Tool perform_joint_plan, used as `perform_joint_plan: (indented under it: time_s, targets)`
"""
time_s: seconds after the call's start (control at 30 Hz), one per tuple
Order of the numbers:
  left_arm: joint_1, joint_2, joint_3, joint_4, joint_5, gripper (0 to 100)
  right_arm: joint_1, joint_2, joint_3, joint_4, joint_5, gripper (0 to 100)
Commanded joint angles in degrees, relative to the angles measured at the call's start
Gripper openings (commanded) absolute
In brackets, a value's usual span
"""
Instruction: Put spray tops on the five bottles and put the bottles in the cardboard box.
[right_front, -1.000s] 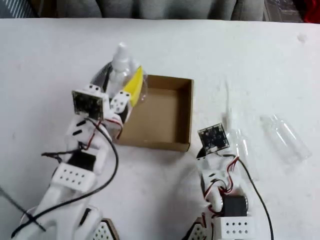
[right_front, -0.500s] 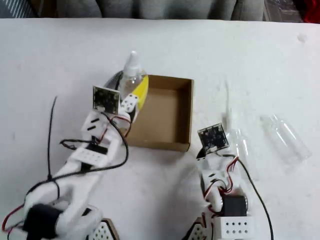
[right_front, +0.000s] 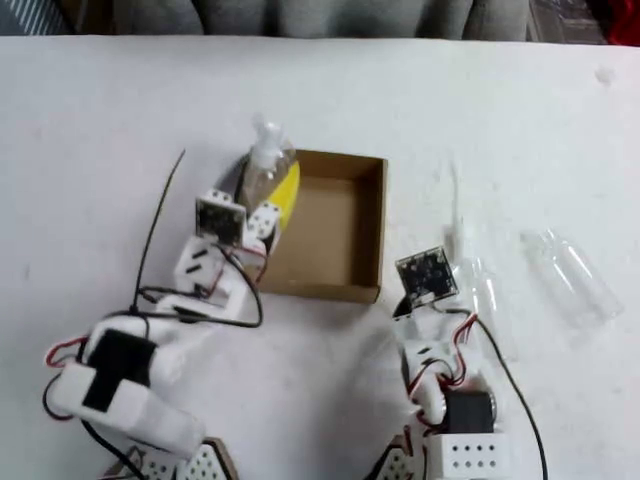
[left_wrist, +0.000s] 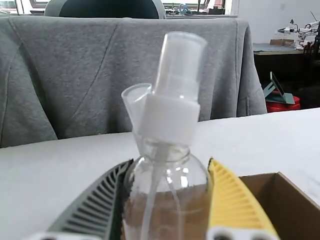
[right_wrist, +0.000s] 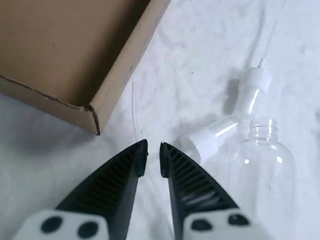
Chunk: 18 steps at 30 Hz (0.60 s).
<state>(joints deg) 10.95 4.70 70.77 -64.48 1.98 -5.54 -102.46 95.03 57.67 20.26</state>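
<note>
2 fingers (left_wrist: 95, 210) of our left gripper (left_wrist: 170, 167), 1 grey and 1 yellow, are pinching a clear bottle (left_wrist: 165, 200) by its shoulders. The bottle is standing upright with a white spray top (left_wrist: 172, 100) sitting on its neck (a thin dip tube is running down inside). From the high view we are seeing it at the left wall of the cardboard box (right_front: 378, 230), near the far corner; whether it is touching the table (right_front: 100, 120) we cannot tell. Our right gripper (right_wrist: 153, 150) is hovering just off the box's near right corner, its black fingers drawn almost together with only a thin slit between them, gripping nothing. Just beyond it we are finding 2 loose spray tops (right_wrist: 210, 140) lying close together beside an uncapped bottle (right_wrist: 262, 160) on its side. 1 third bottle (right_front: 575, 275) is lying farther right, well apart.
</note>
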Motion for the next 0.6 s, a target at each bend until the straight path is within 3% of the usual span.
perform_joint_plan:
  time_s: [0.0,0.57]
  targets:
    - [-0.48,1.01,-2.55,-2.64,0.79,2,0.40,-0.66,-0.35,-1.19,0.53,1.5]
    - [-0.57,7.16,-7.21,-2.64,0.70,2,0.48,-0.66,-0.18,-1.19,2.46,1.5]
